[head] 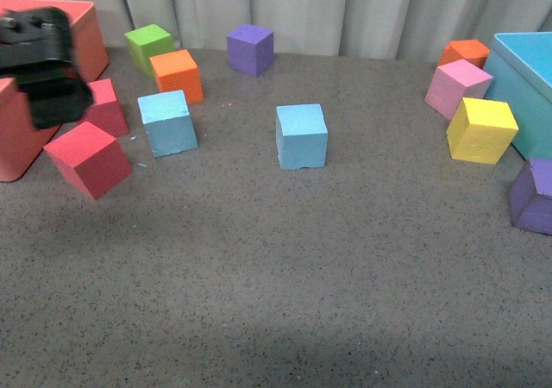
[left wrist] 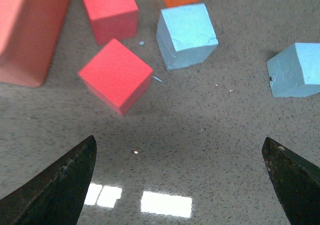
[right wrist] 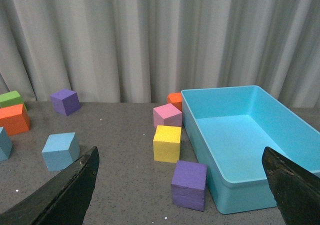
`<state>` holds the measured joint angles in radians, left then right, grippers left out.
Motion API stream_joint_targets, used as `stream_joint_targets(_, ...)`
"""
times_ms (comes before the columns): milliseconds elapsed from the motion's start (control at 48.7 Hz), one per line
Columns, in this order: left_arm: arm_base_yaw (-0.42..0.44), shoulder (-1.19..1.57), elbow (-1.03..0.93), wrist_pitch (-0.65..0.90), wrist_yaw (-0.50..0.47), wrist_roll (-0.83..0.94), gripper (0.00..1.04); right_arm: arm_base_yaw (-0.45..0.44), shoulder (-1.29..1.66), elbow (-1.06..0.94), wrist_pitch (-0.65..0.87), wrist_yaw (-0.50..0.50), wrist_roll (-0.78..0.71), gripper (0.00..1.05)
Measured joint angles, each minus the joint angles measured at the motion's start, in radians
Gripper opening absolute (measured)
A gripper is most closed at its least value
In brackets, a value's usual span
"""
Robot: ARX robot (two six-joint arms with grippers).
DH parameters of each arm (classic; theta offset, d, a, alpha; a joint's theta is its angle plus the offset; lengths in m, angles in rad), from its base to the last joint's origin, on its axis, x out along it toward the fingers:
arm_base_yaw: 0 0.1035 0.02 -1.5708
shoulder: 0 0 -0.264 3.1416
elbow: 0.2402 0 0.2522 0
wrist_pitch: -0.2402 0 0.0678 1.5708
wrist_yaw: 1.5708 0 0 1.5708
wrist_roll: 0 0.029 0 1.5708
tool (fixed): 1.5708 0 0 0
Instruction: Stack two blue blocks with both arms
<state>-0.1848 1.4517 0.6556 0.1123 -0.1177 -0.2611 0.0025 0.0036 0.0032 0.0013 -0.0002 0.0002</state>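
- Your left gripper is spread wide with nothing between its jaws. In its wrist view the two black fingers frame bare grey table.
- Your right gripper is also spread wide and holds nothing. It looks level across the table toward the grey curtain. This arm does not show in the front view.
- Your left arm appears in the front view as a blurred black mass, raised at the far left over the coral bin and the red cubes.
- The near red cube sits turned corner-on, and a second red cube lies behind it beside the bin.
- The left blue block rests flat on the table, just right of the red cubes and twisted slightly so a side face shows.
- The centre blue block rests flat mid-table, nearly square to the front camera and well apart from the other one. Both are cubes, so neither has a longer side, and they are not stacked.
- On the right, a purple cube is nearest. A yellow cube, a pink cube and an orange cube follow beside the cyan bin.
- Farther back on the left, an orange block sits just behind the left blue block. Beyond it are a green cube and a second purple cube near the curtain.
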Motion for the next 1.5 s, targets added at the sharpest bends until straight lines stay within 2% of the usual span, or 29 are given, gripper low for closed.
stream_joint_targets(246, -0.041, 0.357, 0.372, -0.178, 0.000, -0.064, 0.98, 0.000, 0.000, 0.000, 0.000, 0.000, 0.000, 0.95)
stream_joint_targets(554, -0.047, 0.592, 0.646, -0.306, 0.000, -0.089, 0.98, 0.000, 0.000, 0.000, 0.000, 0.000, 0.000, 0.95)
stream_joint_targets(1026, -0.037, 0.788, 0.903, -0.459, -0.030, -0.139, 0.98, 0.000, 0.000, 0.000, 0.000, 0.000, 0.000, 0.95)
stream_joint_targets(1499, -0.021, 0.918, 1.065, -0.548, -0.038, -0.187, 0.98, 0.000, 0.000, 0.000, 0.000, 0.000, 0.000, 0.95)
